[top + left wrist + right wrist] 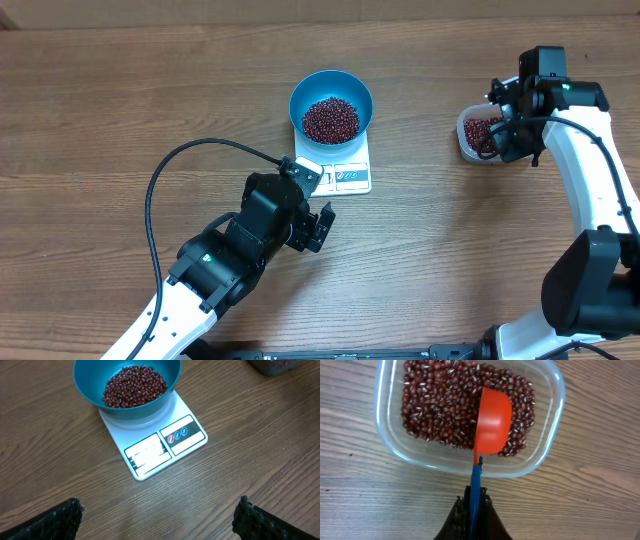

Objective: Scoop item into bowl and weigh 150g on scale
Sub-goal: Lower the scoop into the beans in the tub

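Right wrist view, right claw [475,512] clamped on the blue handle of an orange scoop [493,420], scoop over the beans [435,405] in the clear tub [390,442] just ahead, left claw [159,517] spread wide above the tabletop [260,460], blue bowl [87,385] of beans on the scale [150,455] ahead of it

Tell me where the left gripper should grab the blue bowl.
Probably the near rim of the bowl, from above, one finger inside and one outside. The beans sit low in the middle, leaving the upper wall bare, and the open left gripper faces that side.
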